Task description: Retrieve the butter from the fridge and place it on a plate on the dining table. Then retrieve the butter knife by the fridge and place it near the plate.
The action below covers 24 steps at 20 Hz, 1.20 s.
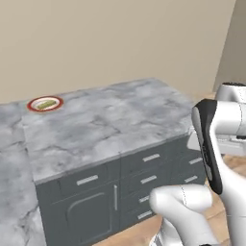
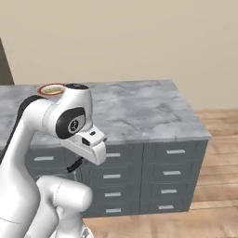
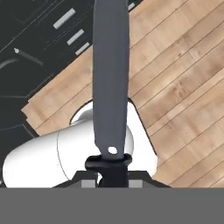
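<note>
Butter knife [image 3: 110, 74] is gripped in the clenched gripper [image 3: 109, 173]: dark handle end pinched between the fingertips, grey blade running straight up the hand view, over wood floor [image 3: 183, 87] and dark cabinet drawers [image 3: 65, 26]. Butter [image 1: 46, 104] is seen lying on the red-rimmed plate [image 1: 57, 100], at the far left corner of the marble dining table [image 1: 110, 120] in the left base view. Plate [image 2: 45, 88] rim is partly hidden behind the arm's upper joint in the right base view. Arm is folded low in front of the table's drawer fronts [image 2: 172, 167], well apart from the plate.
</note>
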### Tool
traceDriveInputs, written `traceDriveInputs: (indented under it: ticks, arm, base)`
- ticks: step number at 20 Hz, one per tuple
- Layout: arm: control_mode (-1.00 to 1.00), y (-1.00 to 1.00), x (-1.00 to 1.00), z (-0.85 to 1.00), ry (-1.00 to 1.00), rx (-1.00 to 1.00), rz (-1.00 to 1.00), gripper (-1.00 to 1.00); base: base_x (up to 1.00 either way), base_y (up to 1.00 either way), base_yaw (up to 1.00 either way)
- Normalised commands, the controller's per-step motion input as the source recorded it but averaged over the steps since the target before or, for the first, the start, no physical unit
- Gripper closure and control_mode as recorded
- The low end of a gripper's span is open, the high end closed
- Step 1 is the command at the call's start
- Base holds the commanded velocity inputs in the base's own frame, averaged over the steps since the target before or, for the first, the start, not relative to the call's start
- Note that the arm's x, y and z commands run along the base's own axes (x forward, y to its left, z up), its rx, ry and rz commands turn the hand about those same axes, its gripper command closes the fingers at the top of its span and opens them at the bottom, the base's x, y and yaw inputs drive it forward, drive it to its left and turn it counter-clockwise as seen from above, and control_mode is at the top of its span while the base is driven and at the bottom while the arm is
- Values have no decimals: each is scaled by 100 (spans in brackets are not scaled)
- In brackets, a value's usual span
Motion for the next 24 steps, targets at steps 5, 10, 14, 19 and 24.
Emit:
traceDriveInputs:
  ticks: [5, 10, 14, 19, 24]
  arm:
    - [100, 0, 0, 0, 0, 0, 0, 100]
    - [100, 0, 0, 0, 0, 0, 0, 100]
    - [100, 0, 0, 0, 0, 0, 0, 100]
    - [100, 0, 0, 0, 0, 0, 0, 100]
    - [100, 0, 0, 0, 0, 0, 0, 100]
  base:
    - [72, -1, -50]
    - [46, 0, -50]
    - [49, -3, -57]
    - [62, 0, -57]
    - [54, -13, -57]
